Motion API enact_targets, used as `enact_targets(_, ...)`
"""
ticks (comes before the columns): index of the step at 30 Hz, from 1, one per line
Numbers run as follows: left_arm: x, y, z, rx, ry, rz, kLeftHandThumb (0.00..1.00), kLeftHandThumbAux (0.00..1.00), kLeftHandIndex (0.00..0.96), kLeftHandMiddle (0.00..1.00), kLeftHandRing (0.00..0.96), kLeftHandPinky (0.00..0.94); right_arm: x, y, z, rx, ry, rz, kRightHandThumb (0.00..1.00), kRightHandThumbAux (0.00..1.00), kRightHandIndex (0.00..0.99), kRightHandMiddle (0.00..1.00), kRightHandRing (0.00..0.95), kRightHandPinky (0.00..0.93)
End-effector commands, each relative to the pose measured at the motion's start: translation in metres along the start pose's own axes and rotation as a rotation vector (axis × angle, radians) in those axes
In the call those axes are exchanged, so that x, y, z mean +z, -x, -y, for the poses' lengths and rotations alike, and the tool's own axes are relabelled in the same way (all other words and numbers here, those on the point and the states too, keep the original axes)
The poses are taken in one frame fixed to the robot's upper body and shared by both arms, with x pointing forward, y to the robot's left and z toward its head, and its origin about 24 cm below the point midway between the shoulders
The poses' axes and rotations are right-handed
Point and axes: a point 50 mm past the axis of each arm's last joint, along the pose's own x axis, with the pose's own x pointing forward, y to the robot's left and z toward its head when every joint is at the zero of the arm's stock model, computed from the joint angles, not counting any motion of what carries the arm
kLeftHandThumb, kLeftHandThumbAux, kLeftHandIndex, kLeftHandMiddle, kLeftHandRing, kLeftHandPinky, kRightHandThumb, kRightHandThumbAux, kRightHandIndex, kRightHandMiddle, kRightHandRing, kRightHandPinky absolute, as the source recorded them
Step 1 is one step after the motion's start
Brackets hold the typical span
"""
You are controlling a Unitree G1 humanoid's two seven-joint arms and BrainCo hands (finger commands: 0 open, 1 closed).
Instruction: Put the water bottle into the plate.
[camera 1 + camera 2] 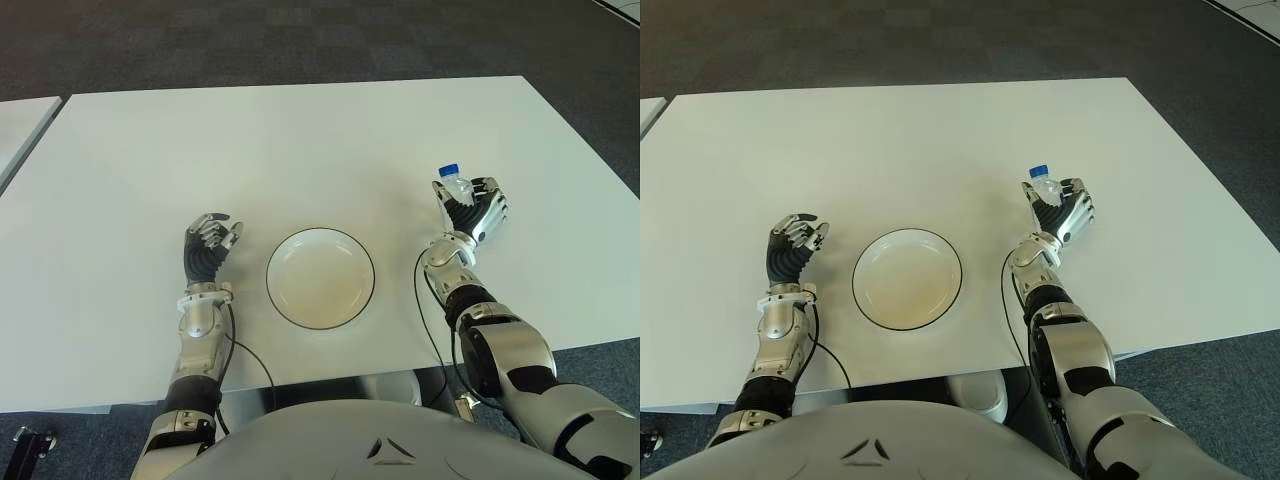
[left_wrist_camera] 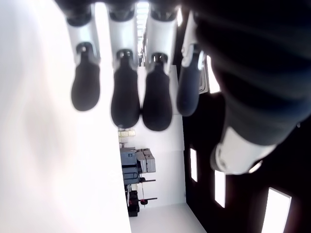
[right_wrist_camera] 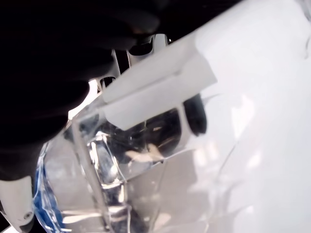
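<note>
My right hand is clenched around the water bottle, upright, right of the plate on the white table. My left hand sits relaxed and empty left of the plate.

The bottle is clear plastic with a blue cap, upright, well to the right of the plate. The plate is round, white, dark-rimmed, holds nothing and lies flat on the table.
</note>
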Motion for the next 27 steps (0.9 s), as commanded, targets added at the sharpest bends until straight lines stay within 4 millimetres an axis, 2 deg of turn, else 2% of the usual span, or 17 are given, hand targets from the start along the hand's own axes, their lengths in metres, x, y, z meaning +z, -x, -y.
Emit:
enact_targets(1,-0.001,0.003,0.001,0.017,-0.001,-0.019,0.712,0.713,0.438,0.698,0.676,0.655,0.004,0.013,-0.002,0.020,0.016,0.070,0.739,0.709,0.441,0.871,0.873,0.883)
enact_targets(2,-0.001,0.003,0.001,0.017,0.000,-0.018,0.712,0.713,0.438,0.699,0.679,0.658,0.006,0.013,-0.002,0.019,0.015,0.083,0.739,0.709,0.441,0.872,0.875,0.885)
enact_targets(6,0.000,0.004,0.002,0.014,0.008,-0.009,0.712,0.713,0.438,0.708,0.690,0.667,0.039,0.006,-0.001,-0.005,-0.050,0.192,0.739,0.710,0.441,0.874,0.878,0.884)
enact_targets(8,0.001,0.004,0.002,0.013,0.011,-0.005,0.712,0.712,0.438,0.709,0.691,0.667,0.064,0.001,0.004,-0.014,-0.127,0.247,0.739,0.710,0.441,0.876,0.881,0.879)
enact_targets(10,0.001,0.004,0.002,0.013,0.011,-0.004,0.712,0.713,0.438,0.712,0.693,0.670,0.078,0.001,0.008,-0.004,-0.176,0.280,0.739,0.711,0.441,0.878,0.883,0.877)
enact_targets(20,0.000,0.003,0.002,0.006,0.005,-0.008,0.711,0.713,0.438,0.721,0.704,0.685,0.099,0.014,0.022,0.142,-0.215,0.379,0.741,0.712,0.440,0.880,0.881,0.874)
enact_targets(27,0.002,0.003,0.002,-0.006,0.004,0.001,0.709,0.714,0.438,0.721,0.705,0.692,0.113,0.027,0.018,0.276,-0.256,0.537,0.744,0.712,0.441,0.880,0.883,0.874)
